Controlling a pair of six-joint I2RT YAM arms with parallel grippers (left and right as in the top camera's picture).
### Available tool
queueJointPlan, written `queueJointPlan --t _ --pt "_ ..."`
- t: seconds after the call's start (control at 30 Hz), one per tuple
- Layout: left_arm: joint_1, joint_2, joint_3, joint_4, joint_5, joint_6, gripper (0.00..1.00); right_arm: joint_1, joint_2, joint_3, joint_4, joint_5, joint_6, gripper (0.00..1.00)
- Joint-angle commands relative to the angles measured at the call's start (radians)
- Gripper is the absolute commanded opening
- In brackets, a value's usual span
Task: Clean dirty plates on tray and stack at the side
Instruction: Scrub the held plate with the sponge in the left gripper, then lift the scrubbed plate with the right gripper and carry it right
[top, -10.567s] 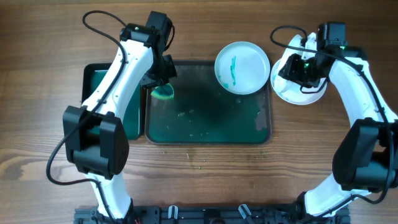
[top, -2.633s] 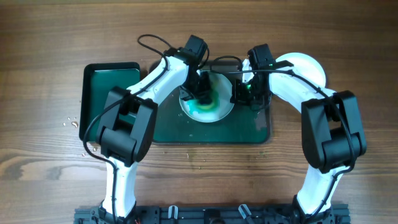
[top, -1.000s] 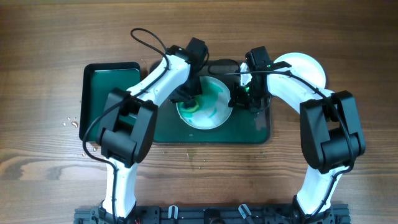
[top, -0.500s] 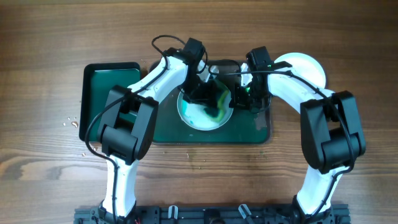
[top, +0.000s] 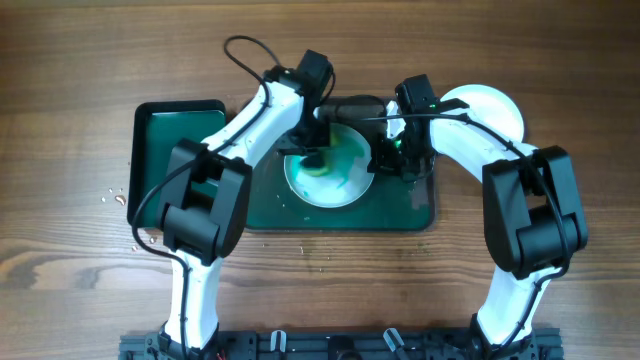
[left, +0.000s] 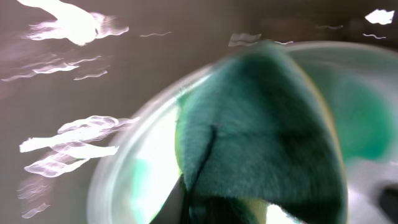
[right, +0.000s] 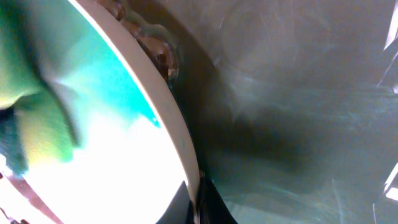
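Closest in, the left gripper (top: 313, 160) is clamped on a green sponge (left: 261, 137) and presses it against the inside of a plate (left: 140, 168). Teal smears spread over the pale surface around it. Just to the right, the right gripper (top: 388, 158) pinches that plate's right rim, one finger inside and one outside, jaws closed on the edge. The plate sits in the upper middle of the large dark green tray (top: 400, 205), whose wet floor glints in both wrist views. Further out, past the tray's upper right corner, a white plate (top: 497, 108) rests on the wooden table (top: 80, 80), partly under the right arm — whether others lie beneath it cannot be told. Far left, a smaller tray (top: 172, 140) lies just beside the large one.
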Motion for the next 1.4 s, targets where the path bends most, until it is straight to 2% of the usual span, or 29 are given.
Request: queueJointPlan --t 0.0,0.2,0.4,0.5,0.77,1.0,1.17,1.37 --pt "0.044 -0.061 0.043 -0.090 -0.205 -0.103 0.04 -0.002 0.005 -0.021 -0.009 0.017 -0.010 0.04" --pt "0.099 -0.086 0.100 -0.277 -0.196 -0.101 0.04 -0.002 0.003 -0.018 -0.006 0.016 -0.014 0.04" --pt "0.166 -0.121 0.138 -0.285 0.019 0.060 0.04 -0.002 -0.085 -0.003 -0.033 0.090 -0.019 0.04" --pt "0.177 -0.122 0.138 -0.280 0.075 0.064 0.04 -0.002 -0.169 -0.003 -0.052 0.156 -0.019 0.04" --pt "0.161 -0.122 0.137 -0.266 0.086 0.063 0.04 -0.002 -0.443 -0.003 -0.158 0.494 -0.038 0.04" --pt "0.152 -0.122 0.137 -0.259 0.086 0.062 0.04 0.022 -0.607 -0.003 -0.215 0.784 -0.028 0.04" --pt "0.140 -0.122 0.137 -0.258 0.085 0.059 0.04 0.137 -0.689 -0.003 -0.219 1.028 -0.011 0.04" --pt "0.130 -0.122 0.137 -0.258 0.085 0.059 0.04 0.298 -0.709 -0.003 -0.220 1.283 -0.001 0.04"
